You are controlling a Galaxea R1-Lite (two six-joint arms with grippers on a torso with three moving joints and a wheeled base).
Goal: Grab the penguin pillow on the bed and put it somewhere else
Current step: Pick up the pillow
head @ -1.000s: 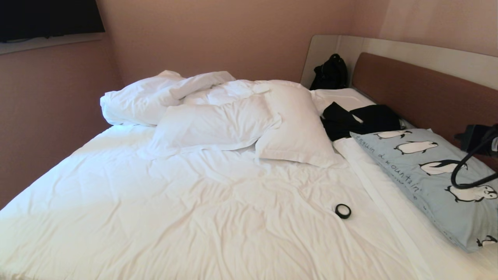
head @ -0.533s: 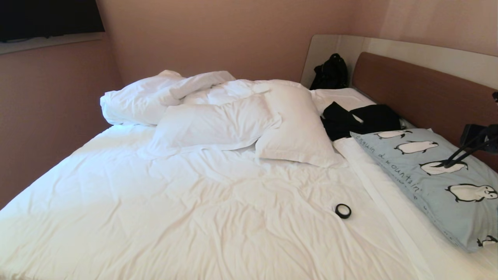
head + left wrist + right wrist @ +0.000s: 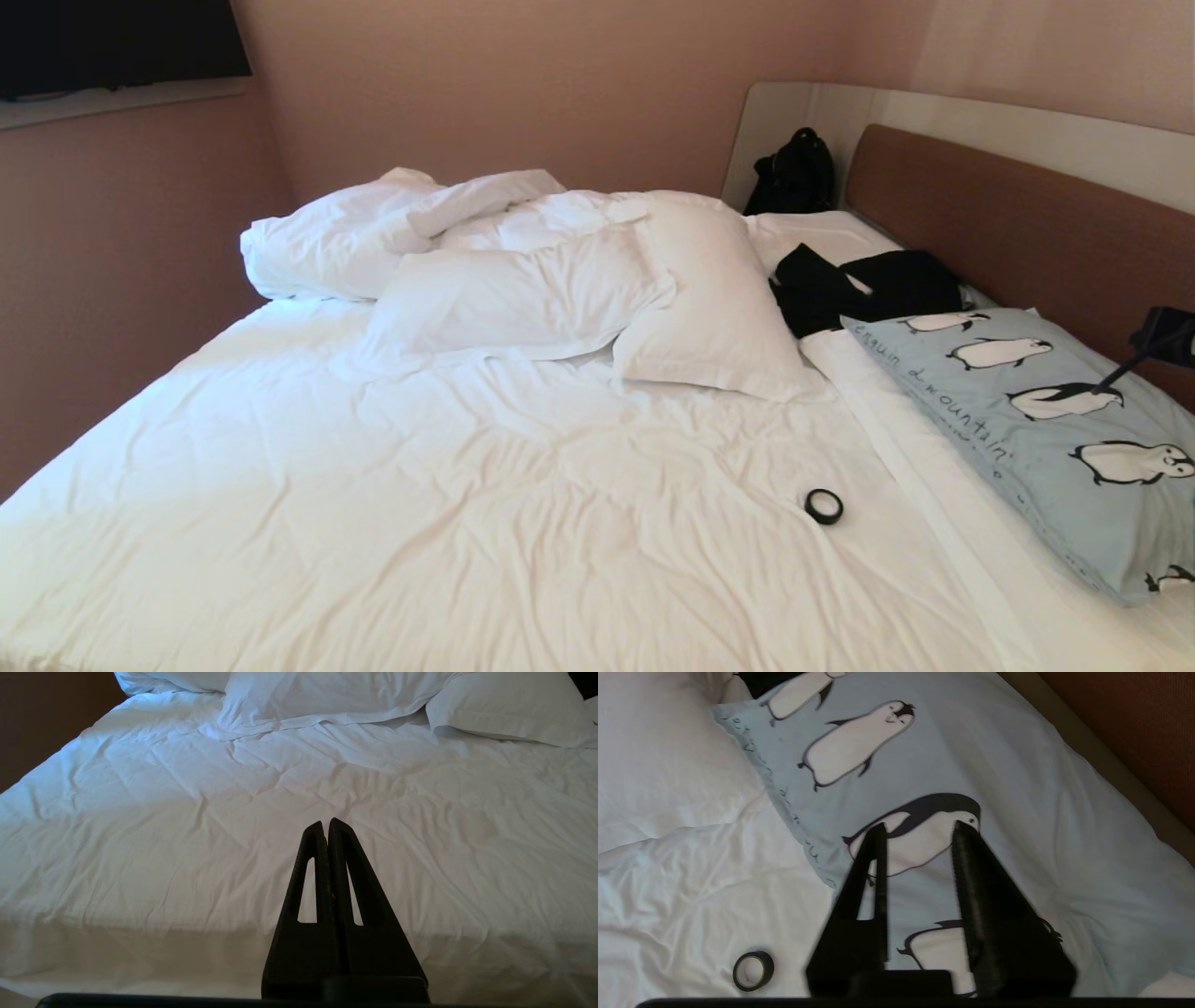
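Penguin pillow (image 3: pixel 1046 420) script reads "penguin mountain"; right gripper (image 3: pixel 920 830) parted above.

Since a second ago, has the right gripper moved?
Yes. In the head view the right gripper has slid toward the right edge and somewhat down, its tip now over the penguin pillow's third penguin. The pillow stayed put.

The rectangular pale blue-grey penguin pillow (image 3: pixel 1046 439), lying at about three o'clock on the bed in the head view, carries dark handwritten script along its near edge. The words read roughly "penguin" and "mountain"; further lettering beyond them is too small to make out.
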